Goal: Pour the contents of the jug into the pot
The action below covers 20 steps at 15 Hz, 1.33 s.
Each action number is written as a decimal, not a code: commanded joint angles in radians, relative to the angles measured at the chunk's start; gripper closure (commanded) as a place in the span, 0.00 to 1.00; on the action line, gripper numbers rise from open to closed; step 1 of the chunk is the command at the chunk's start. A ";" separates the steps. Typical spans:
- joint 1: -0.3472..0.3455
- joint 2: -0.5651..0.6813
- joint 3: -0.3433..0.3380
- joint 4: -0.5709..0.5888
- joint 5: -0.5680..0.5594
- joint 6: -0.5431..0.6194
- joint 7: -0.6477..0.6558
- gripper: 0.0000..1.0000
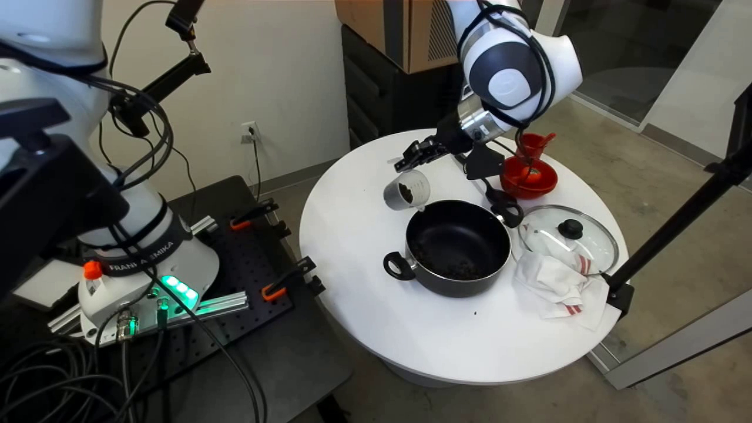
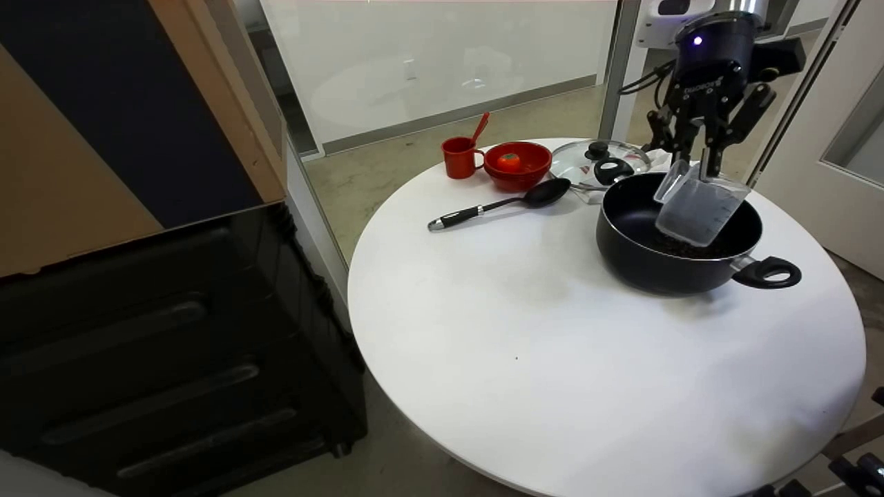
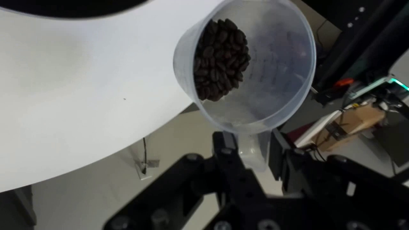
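Leaning jug in fingers near rim of pot, open tabletop alongside.

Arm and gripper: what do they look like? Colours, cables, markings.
Arm: white, rounded links, dark grey joint ring, black cables strapped along it, silver collar near the wrist. Base: white, dark band lettered FRANKA EMIKA, green lights. Gripper: black, linkage fingers, pale lettering too small to read.
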 commanded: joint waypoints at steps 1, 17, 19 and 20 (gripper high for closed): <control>-0.022 0.126 -0.033 0.197 0.056 -0.256 0.004 0.93; -0.251 0.492 -0.020 0.729 0.398 -0.601 0.086 0.93; -0.277 0.509 0.001 0.773 0.429 -0.648 0.072 0.93; -0.288 0.516 0.009 0.794 0.447 -0.672 0.066 0.93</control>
